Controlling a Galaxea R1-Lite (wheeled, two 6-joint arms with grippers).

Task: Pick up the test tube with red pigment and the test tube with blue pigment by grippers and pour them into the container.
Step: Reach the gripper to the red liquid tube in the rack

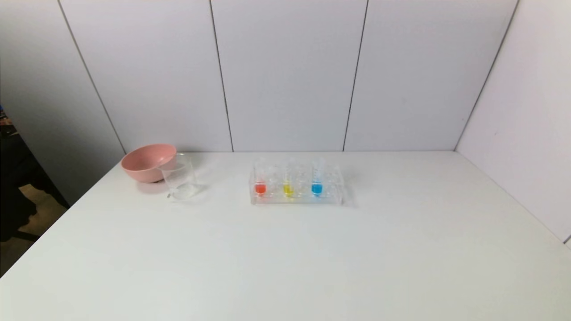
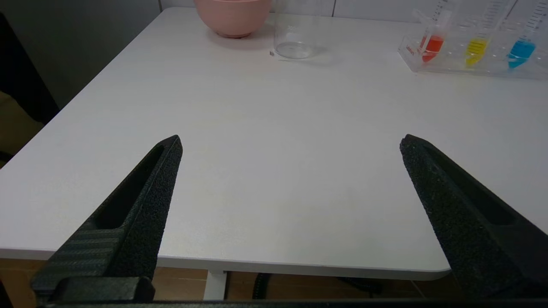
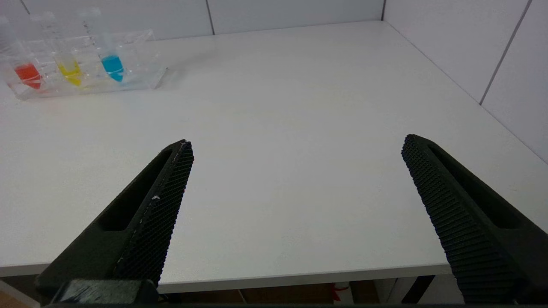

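Note:
The test tube with red pigment (image 1: 260, 182) and the test tube with blue pigment (image 1: 316, 180) stand upright in a clear rack (image 1: 296, 198) at the table's middle back, a yellow tube (image 1: 288, 183) between them. The clear glass beaker (image 1: 179, 177) stands to the rack's left. The red tube (image 2: 432, 38), blue tube (image 2: 523, 45) and beaker (image 2: 295, 32) also show in the left wrist view. The red tube (image 3: 26, 68) and blue tube (image 3: 112, 62) show in the right wrist view. My left gripper (image 2: 291, 143) and right gripper (image 3: 297, 145) are open and empty, over the table's near edge, out of the head view.
A pink bowl (image 1: 148, 162) sits just behind the beaker at the back left. The white table (image 1: 285, 258) ends at grey wall panels behind and to the right; its left edge drops to the floor.

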